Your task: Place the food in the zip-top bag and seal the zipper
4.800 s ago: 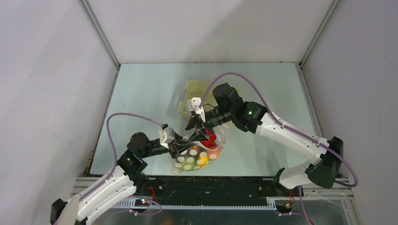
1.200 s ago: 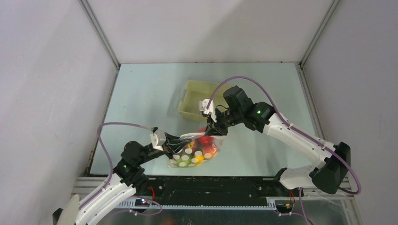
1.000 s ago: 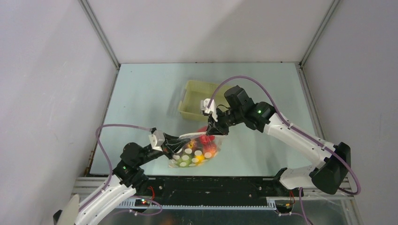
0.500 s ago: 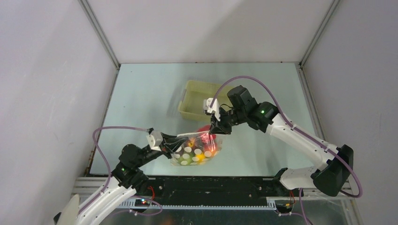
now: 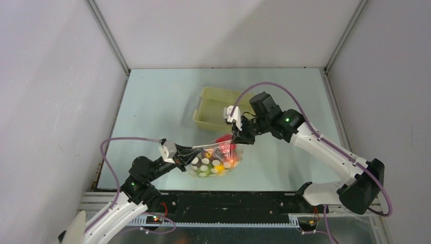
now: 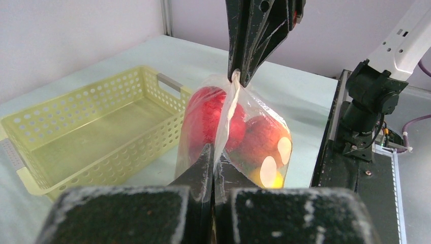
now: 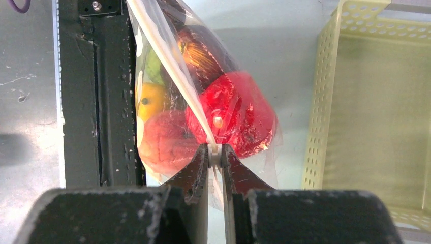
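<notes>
L jaws clamped on near end of zipper (image 7: 167, 68); zip-top bag (image 5: 213, 161), food (image 6: 208, 114) inside, strung taut over worktop (image 5: 152, 101), just before basket (image 6: 76, 137); R jaws clamped on far end. Sealing step, I judge; next calls for pinch run along strip w/ tension.

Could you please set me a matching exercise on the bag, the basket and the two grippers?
1 zip-top bag
2 basket
3 left gripper
4 right gripper

a pale yellow, latticed
b pinches the bag's mouth, left end in top view
c clear, full of toy food
d pinches the bag's mouth, right end in top view

Pairs: 1-c, 2-a, 3-b, 4-d
</notes>
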